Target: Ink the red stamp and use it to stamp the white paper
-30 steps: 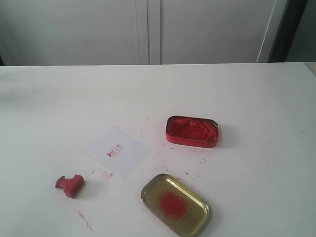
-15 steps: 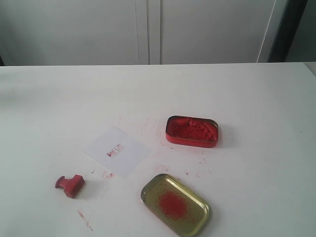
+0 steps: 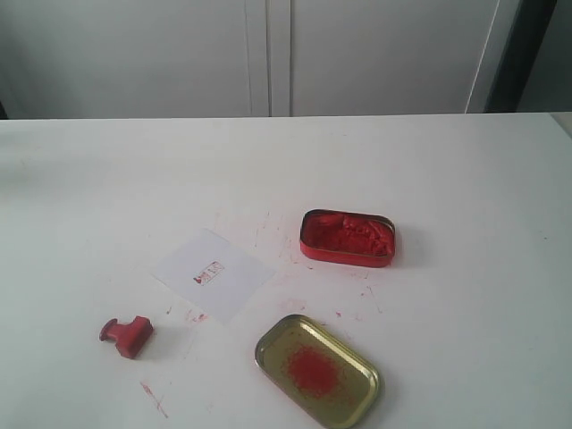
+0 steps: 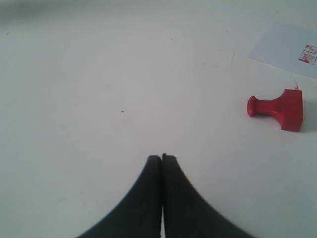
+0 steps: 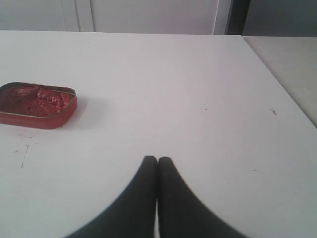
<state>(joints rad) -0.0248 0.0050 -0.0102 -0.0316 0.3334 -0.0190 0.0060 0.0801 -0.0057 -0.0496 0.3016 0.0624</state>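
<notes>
A: Right, the red stamp (image 3: 127,336) lies tipped on its side on the white bench (image 3: 465,179), at the left front of the exterior view, with bare bench between it and the near corner of the white paper (image 3: 213,273).

B: And the claws?

A: Neither shows in the exterior view. In its own wrist view the left claw (image 4: 162,157) is pressed fully closed, nothing between the tips, hanging over bare bench. The right claw (image 5: 157,159) is the same: closed and empty.

B: So who takes it?

A: The left arm, I'd say. Its camera has the stamp in sight, ahead of the tips and well off to one side; the right wrist view shows only the red ink tin (image 5: 35,105), no stamp at all.

B: Which way does it lie?

A: The long axis runs knob to base, flat along the bench. In the exterior view the knob points left, away from the paper, and the block base faces the sheet. The paper already carries a small red imprint (image 3: 207,273).

B: Then the claw must part its tips first.

A: Likely, then swing across and close over the narrow neck, crosswise to that axis. The gold lid (image 3: 317,370) sits well clear.
</notes>
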